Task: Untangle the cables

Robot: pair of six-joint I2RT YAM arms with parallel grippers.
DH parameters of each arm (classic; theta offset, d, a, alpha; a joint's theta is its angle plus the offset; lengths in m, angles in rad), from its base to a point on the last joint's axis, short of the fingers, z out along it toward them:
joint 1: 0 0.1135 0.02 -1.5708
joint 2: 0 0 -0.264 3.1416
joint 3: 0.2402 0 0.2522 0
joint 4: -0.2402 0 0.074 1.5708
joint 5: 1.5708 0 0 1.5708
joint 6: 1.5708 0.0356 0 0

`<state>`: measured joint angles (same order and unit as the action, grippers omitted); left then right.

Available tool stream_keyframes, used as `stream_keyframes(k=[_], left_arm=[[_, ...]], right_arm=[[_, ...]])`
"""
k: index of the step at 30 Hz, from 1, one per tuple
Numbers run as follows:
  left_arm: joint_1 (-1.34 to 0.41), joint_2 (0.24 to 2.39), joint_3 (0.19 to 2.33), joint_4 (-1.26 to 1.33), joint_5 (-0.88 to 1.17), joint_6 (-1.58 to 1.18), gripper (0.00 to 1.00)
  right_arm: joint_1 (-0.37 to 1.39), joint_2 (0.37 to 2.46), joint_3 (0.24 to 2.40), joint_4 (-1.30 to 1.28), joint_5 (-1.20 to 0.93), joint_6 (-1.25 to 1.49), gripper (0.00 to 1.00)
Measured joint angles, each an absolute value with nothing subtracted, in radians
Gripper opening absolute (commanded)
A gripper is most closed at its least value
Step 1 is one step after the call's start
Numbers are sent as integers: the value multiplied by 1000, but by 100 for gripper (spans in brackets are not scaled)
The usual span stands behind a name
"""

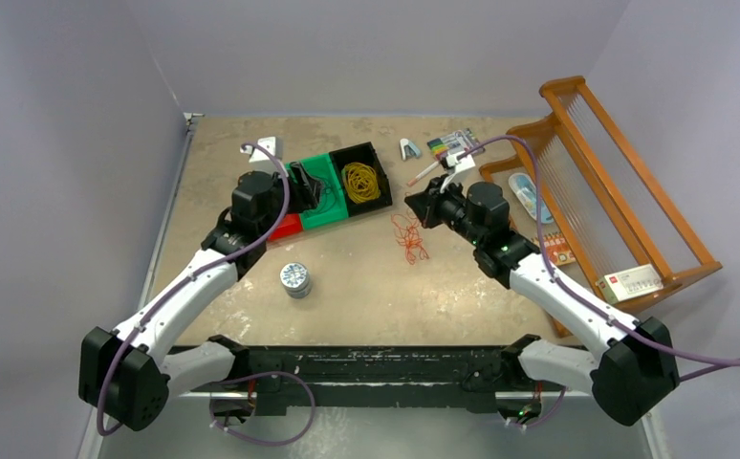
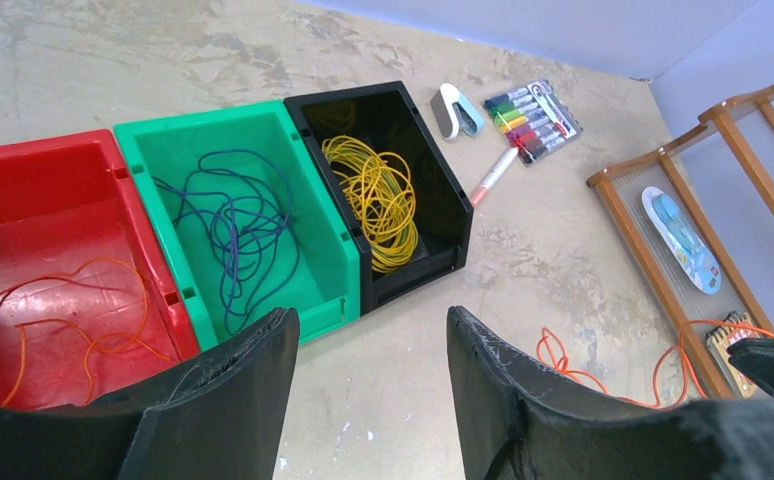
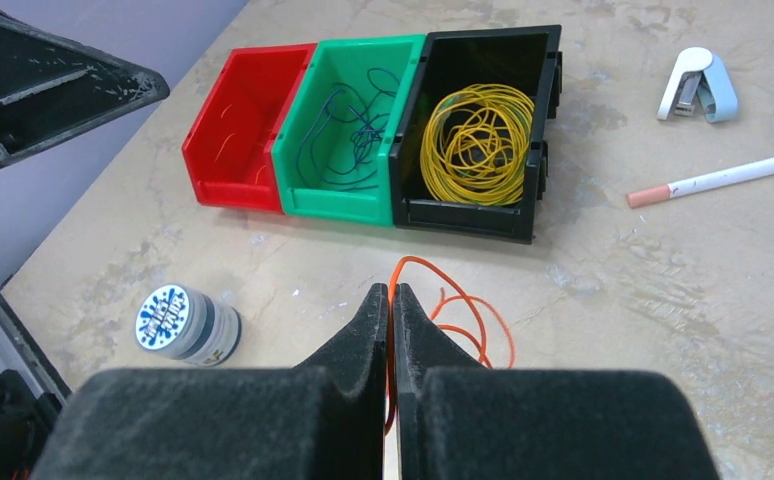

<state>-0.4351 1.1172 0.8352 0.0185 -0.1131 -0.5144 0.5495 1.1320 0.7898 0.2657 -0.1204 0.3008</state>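
Right jaws are pressed flat together, clamped on a strand of the loose orange cable [image 3: 455,300]. It lies in thin, wiry loops on the desk [image 3: 623,290], on the arms' side of the black bin [image 3: 468,218]. The strand vanishes into the seam between the dark, padded fingers, which hide the cable's near part. Left jaws stand apart with nothing between them, poised by the green bin [image 2: 148,215], which adjoins the black bin's left side. The red bin [image 2: 43,190], next beyond the green one, is partly covered by a left finger [image 2: 213,400] in the left wrist view and largely masked by the left arm from above. Inside the black bin sits the yellow cable [image 3: 475,140], a tidy round coil. The green bin holds the dark blue cable [image 2: 238,235] in slack, tangled loops. A thin orange strand [image 2: 98,345] lies on the red bin's glossy floor, its near end hidden. All three bins are rigid plastic. Right of the black bin lie a stapler [image 3: 698,85], a white pen [image 3: 713,180] with a pink cap, and a pack of markers [image 2: 531,118], cropped in the right wrist view. A round tin [image 3: 185,325] stands on the arms' side of the black bin, well to its left. Desk surface is mottled beige and scuffed.
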Motion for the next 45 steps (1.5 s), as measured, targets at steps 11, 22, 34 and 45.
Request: stream_keyframes(k=[11, 22, 34, 45], left_arm=[[-435, 1111, 836, 20, -131, -513, 56], [-439, 1171, 826, 156, 71, -517, 56], [-454, 1052, 616, 401, 255, -520, 56], [-455, 1041, 574, 580, 352, -558, 56]], right_arm=[[550, 1090, 761, 239, -147, 279, 0], [549, 1059, 766, 229, -395, 97, 0], [550, 1173, 841, 230, -587, 99, 0], [550, 1251, 958, 250, -570, 271, 0]])
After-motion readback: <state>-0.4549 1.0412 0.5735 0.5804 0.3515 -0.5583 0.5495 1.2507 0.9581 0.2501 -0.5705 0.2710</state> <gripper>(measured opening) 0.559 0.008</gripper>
